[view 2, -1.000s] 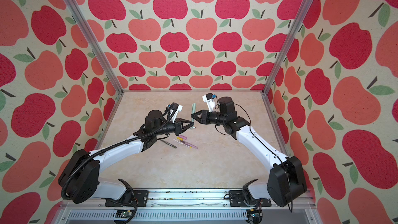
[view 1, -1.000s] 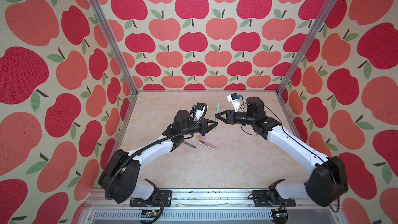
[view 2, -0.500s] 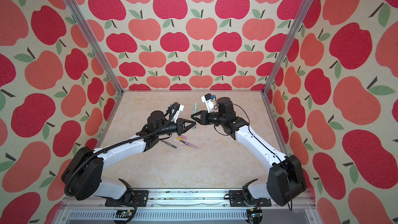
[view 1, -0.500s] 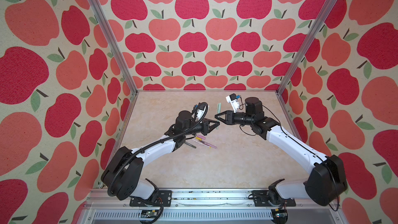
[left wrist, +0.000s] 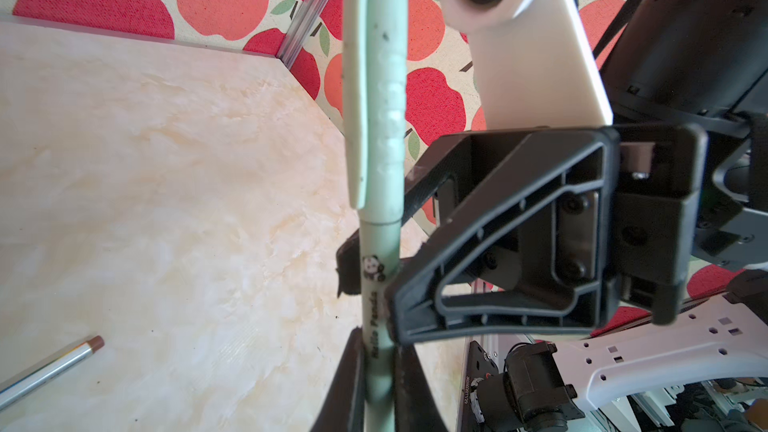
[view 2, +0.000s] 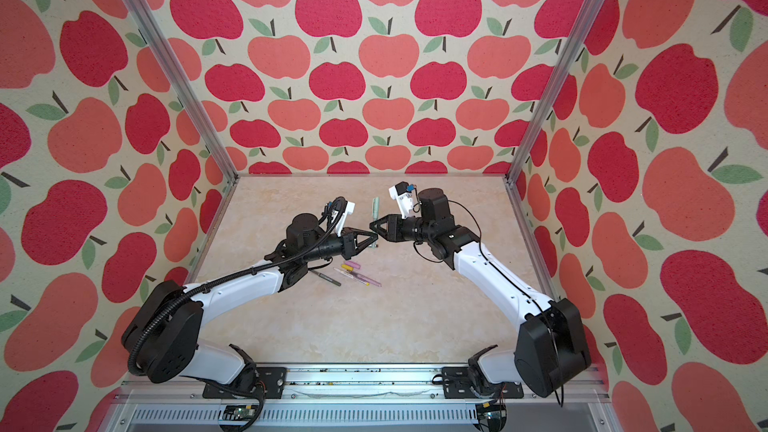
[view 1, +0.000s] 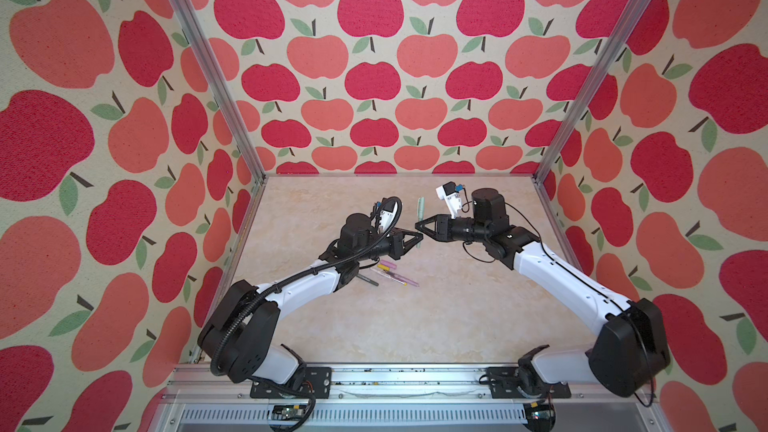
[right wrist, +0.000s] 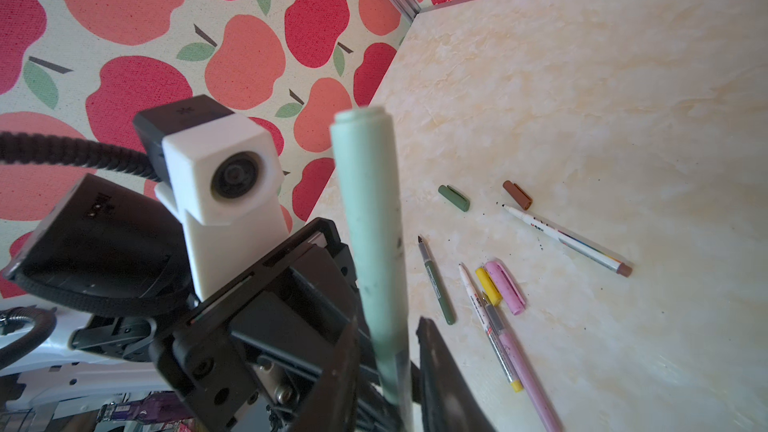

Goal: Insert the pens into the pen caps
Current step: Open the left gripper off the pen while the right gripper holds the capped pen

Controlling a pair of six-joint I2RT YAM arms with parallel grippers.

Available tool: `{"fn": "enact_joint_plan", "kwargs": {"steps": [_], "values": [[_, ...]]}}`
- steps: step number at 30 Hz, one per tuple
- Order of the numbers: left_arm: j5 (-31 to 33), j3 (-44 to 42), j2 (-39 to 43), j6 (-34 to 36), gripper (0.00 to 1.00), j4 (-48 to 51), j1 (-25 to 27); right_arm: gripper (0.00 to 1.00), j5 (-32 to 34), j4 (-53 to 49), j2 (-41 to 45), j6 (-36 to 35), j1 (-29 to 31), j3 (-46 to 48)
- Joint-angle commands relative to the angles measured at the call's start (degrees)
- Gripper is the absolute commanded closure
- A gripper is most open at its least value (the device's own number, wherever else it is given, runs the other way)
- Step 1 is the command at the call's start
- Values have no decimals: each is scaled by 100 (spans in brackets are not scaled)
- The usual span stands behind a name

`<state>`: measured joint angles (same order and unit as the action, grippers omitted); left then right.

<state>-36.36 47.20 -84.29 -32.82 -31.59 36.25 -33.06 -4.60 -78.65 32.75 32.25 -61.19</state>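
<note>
A sage green pen with its sage green cap on is held above the table between both grippers. My left gripper is shut on the barrel, below the cap. My right gripper faces it tip to tip and grips the same pen slightly nearer the cap. On the table lie a dark green pen, a white-and-yellow pen, a lilac-pink pen and a brown-ended pen, all uncapped.
Loose caps lie by the pens: dark green, brown, yellow and pink. This cluster sits just under and in front of the left gripper. Apple-patterned walls enclose the marbled table.
The right gripper's jaws have narrowed onto the sage green pen. Both arms have barely moved.
</note>
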Motion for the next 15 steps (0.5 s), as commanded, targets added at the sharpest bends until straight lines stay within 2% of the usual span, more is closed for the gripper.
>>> {"fn": "enact_joint_plan", "kwargs": {"steps": [1,8,15], "values": [[50,147,-59,-77,100,-141,28,79,78,-43,106,-103,49,8],[-7,185,-102,-108,100,-149,29,88,189,-6,154,-110,62,89],[-86,184,-127,-145,100,-193,29,91,504,-57,256,-102,45,130]]}}
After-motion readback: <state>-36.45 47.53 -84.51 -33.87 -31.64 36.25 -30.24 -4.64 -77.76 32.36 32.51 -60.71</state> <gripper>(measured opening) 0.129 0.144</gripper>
